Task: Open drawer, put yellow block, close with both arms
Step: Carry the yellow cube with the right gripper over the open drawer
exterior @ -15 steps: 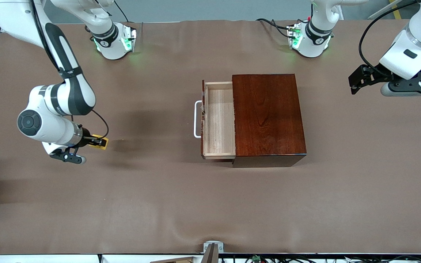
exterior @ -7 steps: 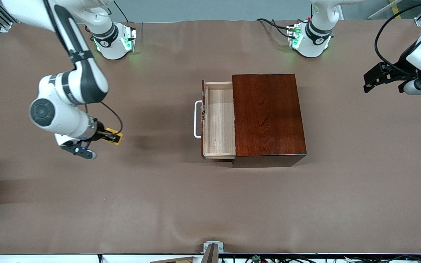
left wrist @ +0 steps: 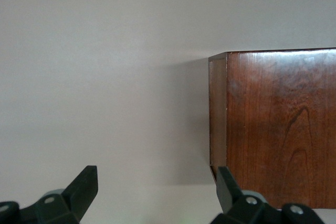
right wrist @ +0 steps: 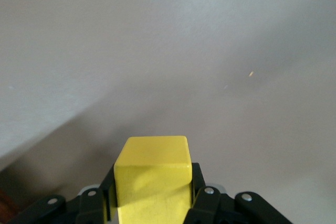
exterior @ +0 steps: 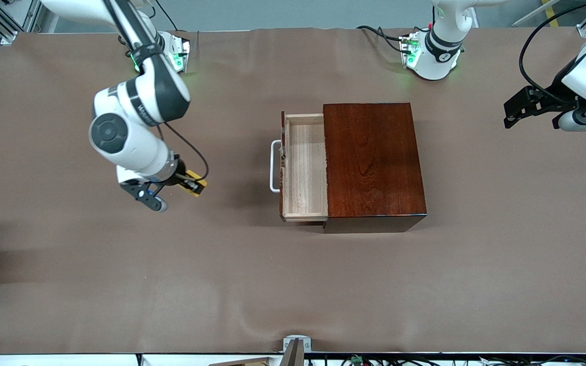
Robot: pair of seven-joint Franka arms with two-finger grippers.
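The mahogany box (exterior: 374,165) stands mid-table with its light-wood drawer (exterior: 305,168) pulled open toward the right arm's end, its white handle (exterior: 274,166) showing. The drawer is empty. My right gripper (exterior: 191,184) is shut on the yellow block (exterior: 195,185) and holds it above the bare table, between the right arm's end and the drawer. The block fills the right wrist view (right wrist: 152,179) between the black fingers (right wrist: 198,188). My left gripper (exterior: 514,114) is open and empty, up over the left arm's end; in the left wrist view (left wrist: 156,192) it looks at the box (left wrist: 278,129).
The table (exterior: 293,284) is covered in brown cloth. The two green-lit arm bases (exterior: 168,56) (exterior: 428,53) stand along the edge farthest from the front camera. A small metal clamp (exterior: 295,345) sits at the nearest edge.
My right gripper has carried the yellow block toward the drawer and a little away from the front camera. My left gripper drew back toward its end of the table, then held nearly still.
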